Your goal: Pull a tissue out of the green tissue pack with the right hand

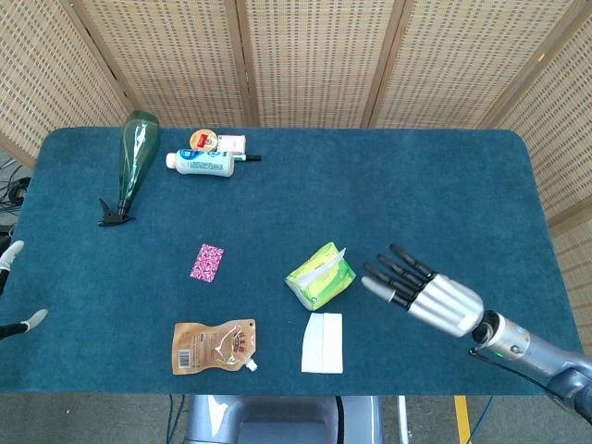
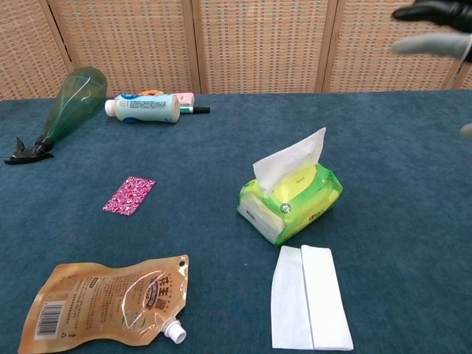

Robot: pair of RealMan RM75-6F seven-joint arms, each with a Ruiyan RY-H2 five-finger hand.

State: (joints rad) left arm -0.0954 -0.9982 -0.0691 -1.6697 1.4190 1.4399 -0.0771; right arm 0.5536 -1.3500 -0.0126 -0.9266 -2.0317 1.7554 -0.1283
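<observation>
The green tissue pack (image 1: 321, 276) (image 2: 292, 202) lies near the table's front middle, with a white tissue sticking up from its slot. A pulled-out white tissue (image 1: 322, 342) (image 2: 309, 298) lies flat on the cloth just in front of the pack. My right hand (image 1: 426, 290) hovers to the right of the pack, fingers spread and empty; only its fingertips (image 2: 435, 29) show at the top right of the chest view. Of my left hand (image 1: 13, 289), just pale fingertips appear at the far left edge.
A tan spout pouch (image 1: 215, 346) lies front left, a pink patterned packet (image 1: 207, 262) beyond it. At the back left lie a green spray bottle (image 1: 134, 162), a white bottle (image 1: 202, 163) and a small round container (image 1: 203, 140). Wicker screens stand behind the table.
</observation>
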